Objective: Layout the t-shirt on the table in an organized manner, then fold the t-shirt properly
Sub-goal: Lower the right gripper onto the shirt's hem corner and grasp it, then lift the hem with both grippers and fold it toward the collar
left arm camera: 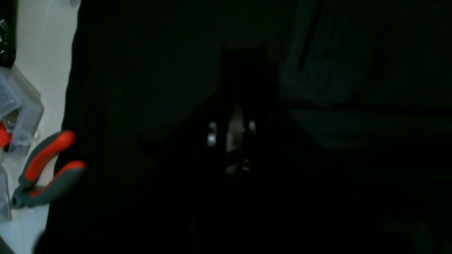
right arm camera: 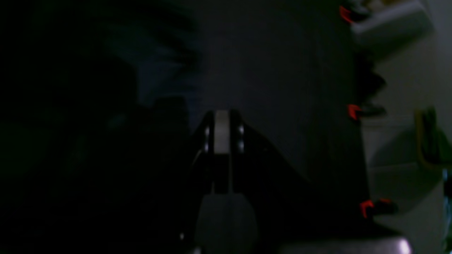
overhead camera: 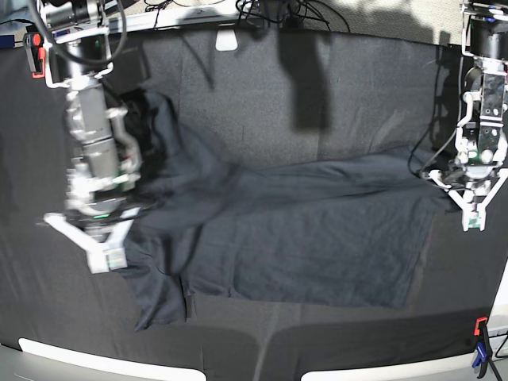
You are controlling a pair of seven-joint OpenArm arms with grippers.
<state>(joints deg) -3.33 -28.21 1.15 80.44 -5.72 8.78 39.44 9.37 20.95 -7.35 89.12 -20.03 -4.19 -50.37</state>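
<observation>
The dark slate-grey t-shirt [overhead camera: 309, 238] lies spread and wrinkled across the middle of the black table [overhead camera: 333, 87], bunched at its left end. My right gripper [overhead camera: 109, 255] hangs at the shirt's left edge. In the right wrist view its fingers [right arm camera: 221, 128] stand together, with no fabric seen between them and the blurred shirt [right arm camera: 155, 56] to the left. My left gripper [overhead camera: 474, 220] points down just beyond the shirt's right edge. The left wrist view is very dark. There the left gripper [left arm camera: 233, 134] looks shut, with the shirt [left arm camera: 325, 81] to its right.
Red clamps [right arm camera: 353, 111] grip the table's edge in the right wrist view. A pair of red-and-grey pliers [left arm camera: 49, 169] and a clear plastic box [left arm camera: 17, 106] sit at the edge in the left wrist view. A blue clamp [overhead camera: 480, 353] is at the front right corner.
</observation>
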